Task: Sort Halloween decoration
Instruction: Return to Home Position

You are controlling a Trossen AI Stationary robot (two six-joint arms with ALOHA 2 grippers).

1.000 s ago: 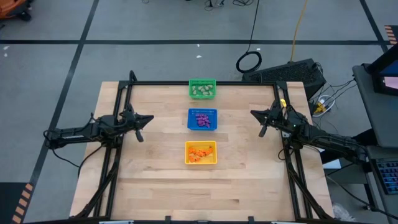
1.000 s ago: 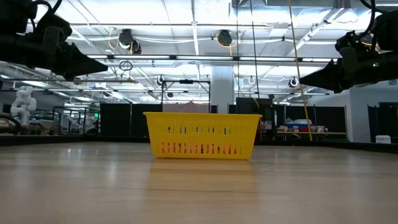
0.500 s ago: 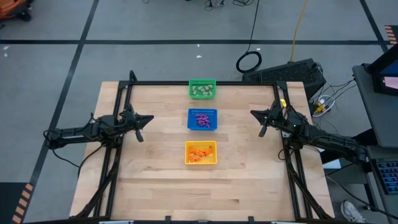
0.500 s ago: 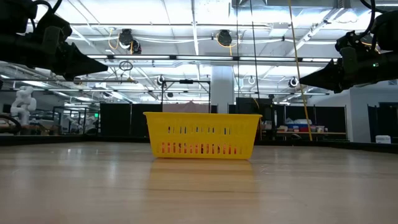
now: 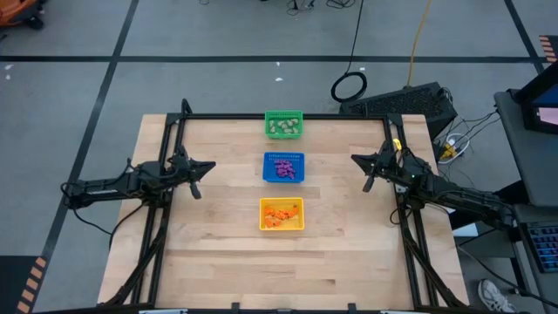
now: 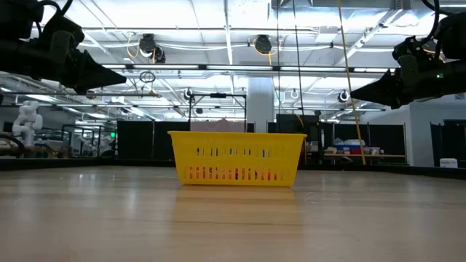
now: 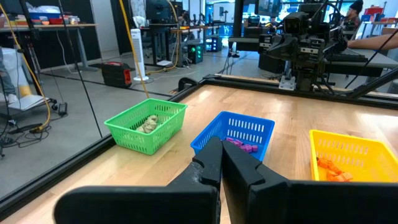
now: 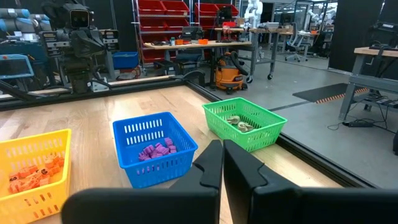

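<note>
Halloween decoration lies sorted by colour in three baskets set in a row down the middle of the table (image 5: pixel 218 249): pale trinkets (image 5: pixel 283 128) in the green basket (image 5: pixel 269 125) at the far edge, purple trinkets (image 5: pixel 283 168) in the blue basket (image 5: pixel 268 167), and orange trinkets (image 5: pixel 280 215) in the yellow basket (image 5: pixel 265 215) nearest the front. The low view shows only the yellow basket, which hides the other two behind it, with orange showing through its lower slots. The wrist views look into all three. The left gripper (image 5: pixel 211 165) hangs at the left table edge and the right gripper (image 5: pixel 354 158) at the right edge, both well apart from the baskets. Each wrist view shows its fingers clenched together on nothing. A cable loop (image 5: pixel 349 86) lies on the floor beyond the table.
</note>
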